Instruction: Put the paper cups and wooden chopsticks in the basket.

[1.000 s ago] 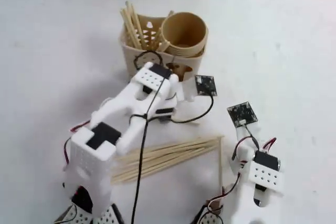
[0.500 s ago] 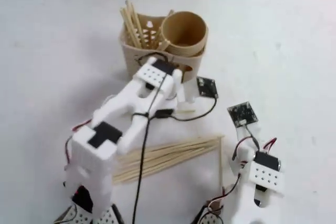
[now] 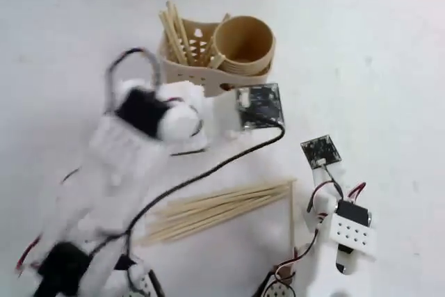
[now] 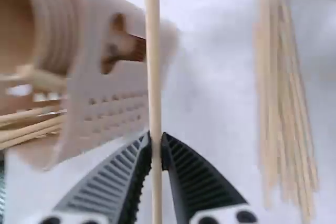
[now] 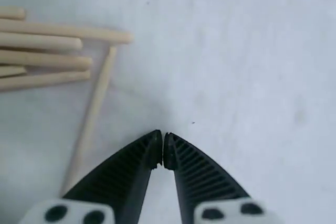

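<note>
A tan basket (image 3: 198, 74) stands at the back of the table, holding stacked paper cups (image 3: 243, 43) and several chopsticks (image 3: 175, 33). The left arm (image 3: 139, 130) is raised just in front of it, blurred. In the left wrist view my left gripper (image 4: 156, 137) is shut on a single wooden chopstick (image 4: 153, 66), which points past the basket's wall (image 4: 105, 103). A pile of chopsticks (image 3: 215, 208) lies on the table in front. My right gripper (image 5: 161, 136) is shut on nothing, low over the table beside the pile's ends (image 5: 47, 51).
One loose chopstick (image 3: 291, 213) lies crosswise at the pile's right end, close to the right arm (image 3: 351, 231). The white table (image 3: 375, 67) has free room to the right and left of the basket.
The left arm has risen and swung left from in front of the basket, now blurred by motion. The right arm has not moved.
</note>
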Robot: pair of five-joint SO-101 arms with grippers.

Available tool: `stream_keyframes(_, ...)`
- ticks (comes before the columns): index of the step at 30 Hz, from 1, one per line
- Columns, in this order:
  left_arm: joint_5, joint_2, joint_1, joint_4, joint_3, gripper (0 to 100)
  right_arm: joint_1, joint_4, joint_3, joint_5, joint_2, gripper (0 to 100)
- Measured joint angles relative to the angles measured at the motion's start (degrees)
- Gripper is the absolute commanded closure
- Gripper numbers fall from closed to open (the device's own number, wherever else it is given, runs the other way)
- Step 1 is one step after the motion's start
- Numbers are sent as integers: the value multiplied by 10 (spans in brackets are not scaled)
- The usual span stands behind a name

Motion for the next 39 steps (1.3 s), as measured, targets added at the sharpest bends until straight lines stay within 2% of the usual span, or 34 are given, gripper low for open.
stream_keyframes(6,138,-70,-72,-135,-129,977,0,0,2,0,0,981)
stream_keyframes(14,352,25,-126,-491,-137,977,0,0,2,0,0,981)
stream_keyframes(17,400,66,-135,-568,-137,977,0,0,2,0,0,981)
stream_keyframes(26,530,195,-182,-591,-136,977,0,0,2,0,0,981)
stream_keyframes(29,529,214,-184,-573,-135,967,0,0,2,0,0,981)
stream_keyframes(35,529,214,-184,-502,-135,858,0,0,2,0,0,981)
stream_keyframes(39,529,195,-184,-457,-135,857,0,0,2,0,0,981)
